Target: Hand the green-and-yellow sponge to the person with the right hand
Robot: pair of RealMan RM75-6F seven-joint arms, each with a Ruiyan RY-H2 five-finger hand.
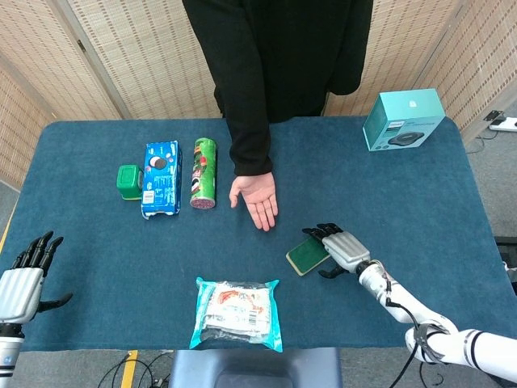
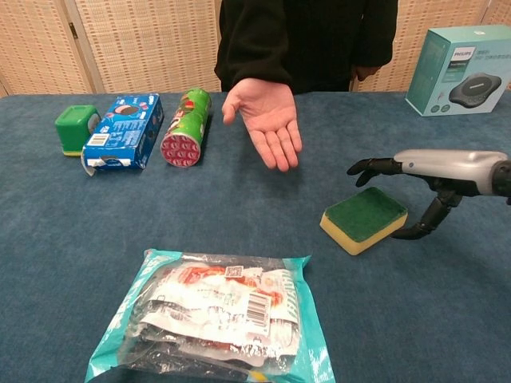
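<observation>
My right robot hand (image 2: 435, 171) hovers over the 3 o'clock end of the green-and-yellow sponge (image 2: 364, 219), fingers spread and holding nothing; from the head view it covers that end of the sponge, so I cannot tell there whether it touches, while the chest view shows a gap under the fingers. The sponge lies flat on the blue worktop (image 1: 97, 250), green face up. At 11 o'clock from it, the person's hand (image 2: 266, 116) is held out palm up. My left robot hand (image 1: 26, 275) sits at the 8 o'clock corner, fingers apart and empty, its wrist cut off by the frame; the chest view does not show it.
</observation>
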